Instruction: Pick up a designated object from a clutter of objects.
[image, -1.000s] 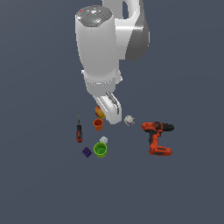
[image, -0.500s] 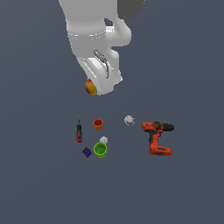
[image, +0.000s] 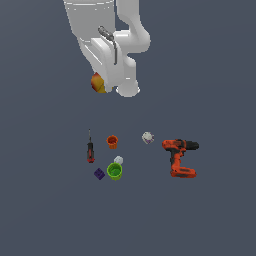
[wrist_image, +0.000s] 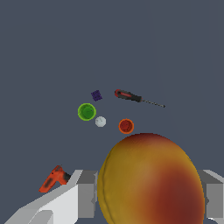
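The round, smooth yellow-orange peach with a red blush (wrist_image: 151, 179) sits between the two pale grey flat fingers (wrist_image: 86, 194) of the gripper (image: 102, 86), which are closed against its sides, so the peach is held in the air high above the dark grey matte floor (image: 215, 215). In the exterior view only a part of the fruit shows, at the lower edge of the glossy white arm (image: 107, 45); the arm body hides the rest and also hides the fingers there. The other items lie on the floor well below. Taking the small orange cup (image: 112, 142) as the middle of a clock in the exterior view, the thin screwdriver with a red and black handle (image: 90, 149) lies near at about 8 o'clock, the whitish ball (image: 147, 137) is at 3 o'clock, and the red and black power drill (image: 179, 156), lying on its side, is farther out at about 4 o'clock. The bright green round cup (image: 115, 171) stands at 6 o'clock, with a small white ball (image: 118, 160) touching its rim and a small purple cube (image: 99, 173) just beside it at its 9 o'clock. In the wrist view the big peach covers part of the floor.
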